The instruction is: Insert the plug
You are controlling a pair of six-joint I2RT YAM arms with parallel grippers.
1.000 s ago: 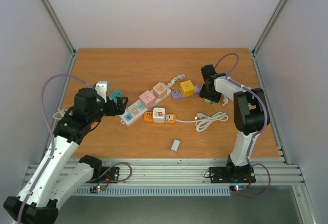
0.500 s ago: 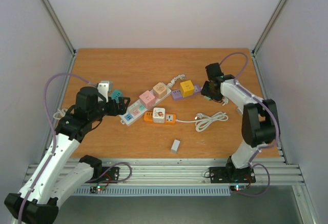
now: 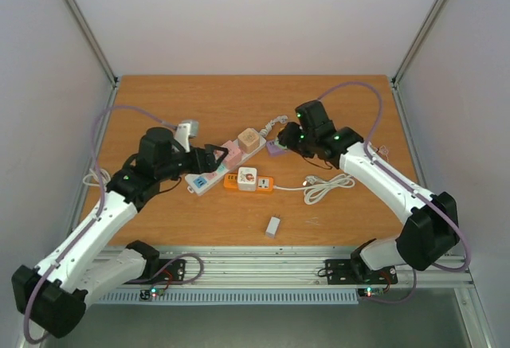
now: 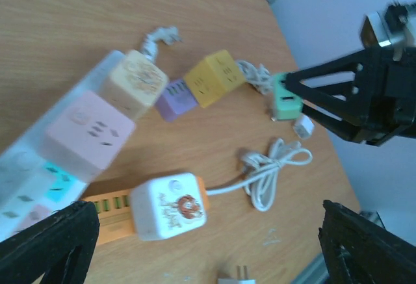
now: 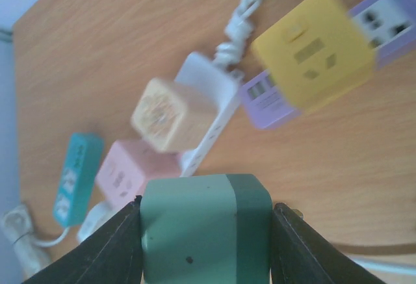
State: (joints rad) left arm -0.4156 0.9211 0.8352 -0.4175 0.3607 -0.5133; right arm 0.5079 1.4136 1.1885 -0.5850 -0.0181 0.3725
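Note:
My right gripper is shut on a green cube plug, held above the table near the purple strip and its yellow cube. The green plug also shows in the left wrist view. A white power strip carries a pink cube and a beige cube. An orange strip carries a white cube. My left gripper is wide open and empty, high above the white strip's left part; its fingers frame the orange strip.
A coiled white cable lies right of the orange strip. A small white plug lies near the front edge. A teal strip lies left of the pink cube. Metal frame posts stand at the table's back corners.
My right arm has swung left from the table's right side, carrying the green plug over to the purple strip. My left gripper has moved right, over the white power strip.

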